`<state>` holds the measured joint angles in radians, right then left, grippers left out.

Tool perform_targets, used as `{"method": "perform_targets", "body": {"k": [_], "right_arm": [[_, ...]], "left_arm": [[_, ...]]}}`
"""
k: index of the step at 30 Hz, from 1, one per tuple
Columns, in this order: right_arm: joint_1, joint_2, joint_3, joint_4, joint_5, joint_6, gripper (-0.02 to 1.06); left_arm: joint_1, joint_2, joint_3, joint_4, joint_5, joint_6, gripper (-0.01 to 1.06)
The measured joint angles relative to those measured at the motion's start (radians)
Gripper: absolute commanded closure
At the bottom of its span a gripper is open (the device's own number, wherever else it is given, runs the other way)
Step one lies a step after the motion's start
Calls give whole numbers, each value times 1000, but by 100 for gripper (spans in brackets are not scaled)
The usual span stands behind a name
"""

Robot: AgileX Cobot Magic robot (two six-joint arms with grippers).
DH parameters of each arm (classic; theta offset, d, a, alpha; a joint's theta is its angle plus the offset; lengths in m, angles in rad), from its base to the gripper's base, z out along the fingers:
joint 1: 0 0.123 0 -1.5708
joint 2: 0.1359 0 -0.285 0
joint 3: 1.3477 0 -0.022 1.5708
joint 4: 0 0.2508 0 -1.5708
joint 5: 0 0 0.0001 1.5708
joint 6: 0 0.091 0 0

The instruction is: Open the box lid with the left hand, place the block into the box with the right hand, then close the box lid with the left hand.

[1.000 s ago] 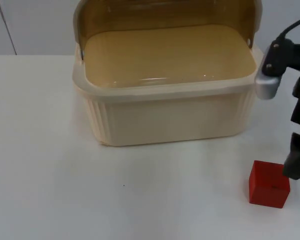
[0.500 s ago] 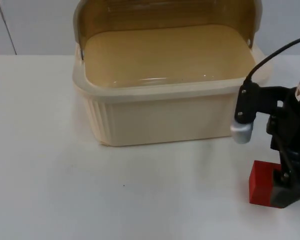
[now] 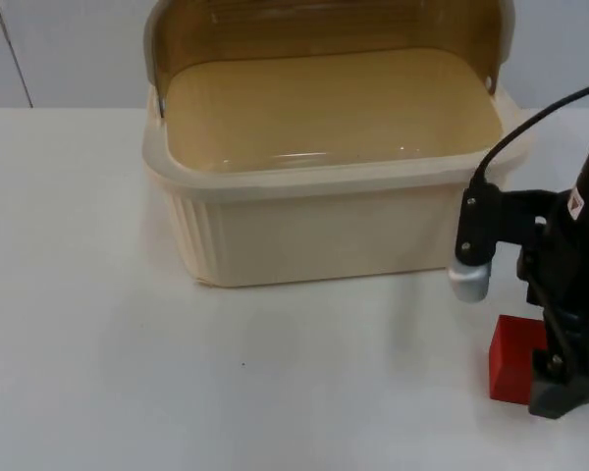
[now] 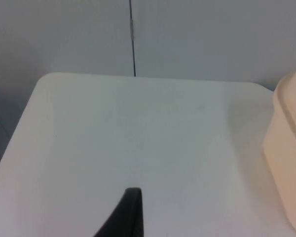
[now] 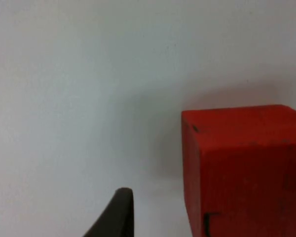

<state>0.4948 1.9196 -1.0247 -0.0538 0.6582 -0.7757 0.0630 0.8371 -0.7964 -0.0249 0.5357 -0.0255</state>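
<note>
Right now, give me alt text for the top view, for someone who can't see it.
The right gripper is down at a red block on the white table, beside a cream box with its amber lid raised.

The red cube-shaped block [image 3: 513, 371] sits at four o'clock from the open cream plastic box [image 3: 324, 231], on the white table top [image 3: 128, 373].
</note>
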Motion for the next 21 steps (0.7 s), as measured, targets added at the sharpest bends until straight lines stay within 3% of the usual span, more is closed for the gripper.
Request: {"method": "perform_targets", "body": {"k": [9, 12, 14, 15, 16, 18, 21], "right_arm": [[0, 48, -1, 0, -36, 0, 0], [0, 55, -1, 0, -38, 0, 7], [0, 55, -1, 0, -47, 0, 31], [0, 55, -1, 0, -47, 0, 51], [0, 55, -1, 0, -49, 2, 51], [0, 55, -1, -19, -56, 52, 101], [0, 55, -1, -84, -64, 167, 104]], "left_arm": [[0, 0, 0, 6, 2, 0, 0], [0, 0, 0, 6, 2, 0, 0], [0, 0, 0, 6, 2, 0, 0], [0, 0, 0, 6, 2, 0, 0], [0, 0, 0, 6, 2, 0, 0], [0, 0, 0, 6, 2, 0, 0], [0, 0, 0, 9, 2, 0, 0]]}}
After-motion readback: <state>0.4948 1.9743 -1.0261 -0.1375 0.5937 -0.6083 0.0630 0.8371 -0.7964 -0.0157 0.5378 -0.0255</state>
